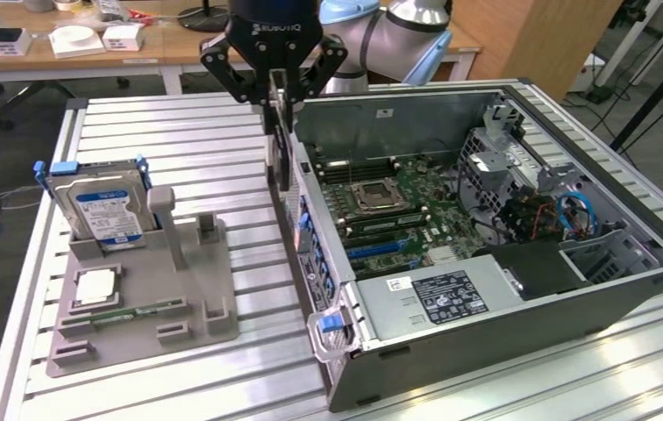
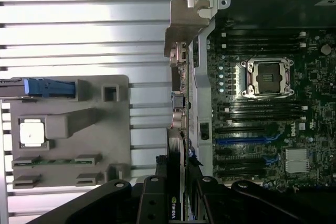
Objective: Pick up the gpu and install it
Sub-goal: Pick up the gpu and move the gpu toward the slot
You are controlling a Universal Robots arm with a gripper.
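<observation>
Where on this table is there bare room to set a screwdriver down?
Bare table beyond the gray fixture and in front of the computer case. Crowded: the narrow strip between fixture and case, by the tool holding the gpu.

Your gripper [image 2: 177, 188] has its black fingers [image 2: 153, 199] clamped on the gpu [image 2: 174, 205], a dark slab seen edge-on. Beyond it lies the open computer case [image 2: 202, 77], its motherboard [image 2: 273, 129] and bare processor socket [image 2: 266, 77] exposed. Beside the case, a grey holder [image 2: 113, 140] sits on the ribbed table [image 2: 84, 30].
</observation>
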